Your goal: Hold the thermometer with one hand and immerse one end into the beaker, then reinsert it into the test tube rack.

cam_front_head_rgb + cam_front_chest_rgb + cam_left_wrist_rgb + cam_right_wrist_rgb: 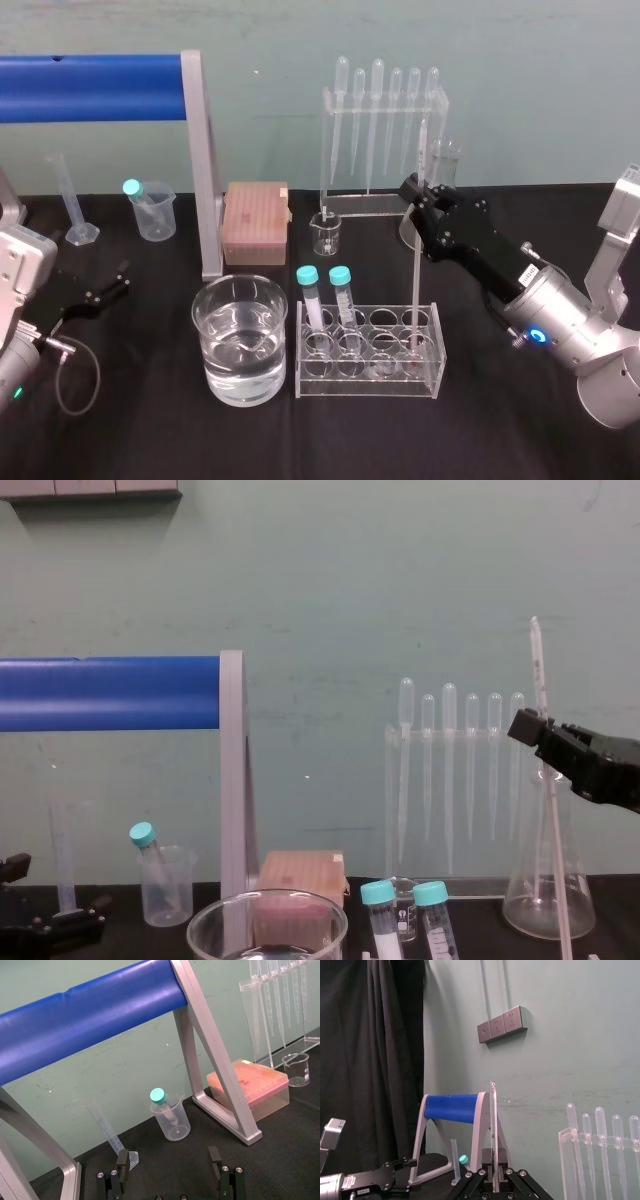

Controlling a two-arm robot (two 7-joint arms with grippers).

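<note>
1. The right gripper [418, 196] has a long, angular black housing with a small white label [526, 274] near its rear.
2. The right wrist [565, 325] is a thick silver cylinder with a glowing blue ring [538, 336]. Pale grey arm links sit behind it.
3. The left gripper [168, 1160] has two black fingers [122, 1159] on black blocks, fastened with silver screw heads [223, 1168].
4. The left wrist [20, 275] has a pale grey housing, a small green indicator [16, 393] and a looped grey cable [97, 378].
</note>
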